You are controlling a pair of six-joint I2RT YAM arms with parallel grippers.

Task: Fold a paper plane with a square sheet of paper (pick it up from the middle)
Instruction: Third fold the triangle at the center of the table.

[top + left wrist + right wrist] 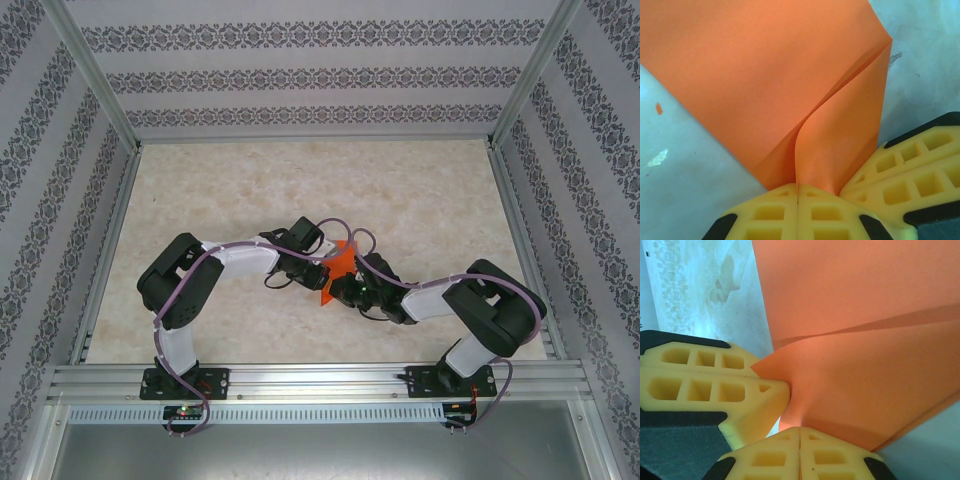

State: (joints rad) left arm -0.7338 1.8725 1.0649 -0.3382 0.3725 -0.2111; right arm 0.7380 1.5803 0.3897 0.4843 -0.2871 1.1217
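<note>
The square sheet of paper [340,262] is bright orange and partly folded, with a flat far edge and a pointed near end, not a paper plane's dart shape. It lies at the table's middle between both grippers. In the left wrist view the paper [765,75] fans upward from a centre crease that runs down into my left gripper [798,188], which is shut on it. My right gripper [800,430] is shut on the paper's [865,365] lower edge. The two grippers nearly touch: the right one's yellow fingers [912,170] show beside the left, and the left one's fingers [715,385] beside the right. From above, left gripper [320,272], right gripper [344,290].
The beige marbled tabletop [400,200] is ringed by aluminium rails [310,378] and patterned walls [310,70]. Both arms bend inward from their bases at the near edge. A tiny orange fleck [659,108] lies on the table beside the paper.
</note>
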